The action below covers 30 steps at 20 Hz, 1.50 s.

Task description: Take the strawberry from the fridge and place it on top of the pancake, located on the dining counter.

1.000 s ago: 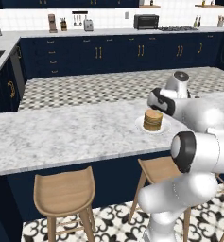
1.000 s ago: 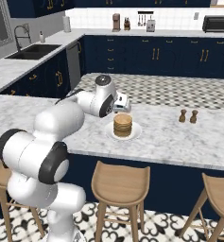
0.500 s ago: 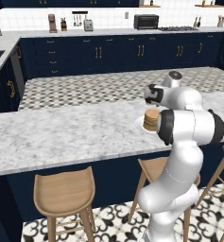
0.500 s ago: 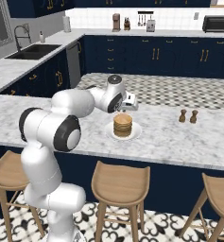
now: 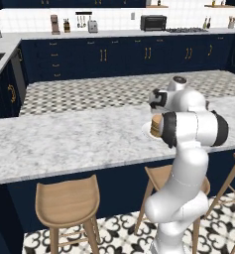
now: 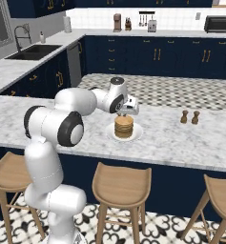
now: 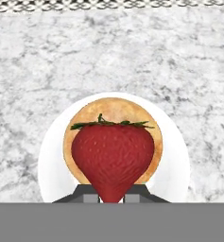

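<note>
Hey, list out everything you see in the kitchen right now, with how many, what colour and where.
strawberry: one, red with green leaves, held over the pancake stack
pancake stack: one, tan-brown, on the plate
plate: one, white, on the dining counter
dining counter: one, white-grey marble over a navy base
shakers: two, brown, on the dining counter to the right of the plate
bar stools: three, wooden, in front of the dining counter
toaster oven: one, black, on the back counter
sink: one, dark, in the left side counter
cabinets: navy with gold handles, along the back wall
gripper: one, white with dark fingers, shut on the strawberry above the pancake stack
</note>
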Available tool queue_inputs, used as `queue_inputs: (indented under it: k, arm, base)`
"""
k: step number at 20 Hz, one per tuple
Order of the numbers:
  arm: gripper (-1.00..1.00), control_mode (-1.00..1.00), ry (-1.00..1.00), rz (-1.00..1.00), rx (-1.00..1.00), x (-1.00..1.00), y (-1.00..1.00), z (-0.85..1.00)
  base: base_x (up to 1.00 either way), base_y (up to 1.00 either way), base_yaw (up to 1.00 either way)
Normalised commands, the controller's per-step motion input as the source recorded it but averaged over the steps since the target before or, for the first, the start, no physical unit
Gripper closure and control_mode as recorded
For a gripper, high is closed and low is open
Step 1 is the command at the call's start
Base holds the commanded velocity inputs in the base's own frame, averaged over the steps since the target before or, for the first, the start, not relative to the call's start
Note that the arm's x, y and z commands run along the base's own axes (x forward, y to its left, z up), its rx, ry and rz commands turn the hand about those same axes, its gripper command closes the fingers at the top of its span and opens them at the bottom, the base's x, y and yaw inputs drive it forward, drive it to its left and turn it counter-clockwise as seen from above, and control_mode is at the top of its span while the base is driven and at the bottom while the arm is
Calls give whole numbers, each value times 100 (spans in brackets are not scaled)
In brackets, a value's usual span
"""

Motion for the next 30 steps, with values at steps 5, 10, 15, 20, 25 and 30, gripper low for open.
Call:
queue_inputs:
  k: [5, 10, 15, 20, 25, 30]
  arm:
    - [100, -100, 1, 0, 0, 6, 1, -23]
    - [100, -100, 1, 0, 0, 0, 0, -13]
    - [100, -100, 0, 0, 0, 1, 0, -11]
    - [100, -100, 3, 0, 0, 2, 0, -20]
    - [100, -100, 5, 0, -1, 8, 0, -24]
    - [100, -100, 2, 0, -2, 10, 0, -9]
  base:
    - [0, 0, 0]
    - [0, 0, 0]
    - [0, 0, 0]
    - [0, 0, 0]
    - [0, 0, 0]
    - [0, 0, 0]
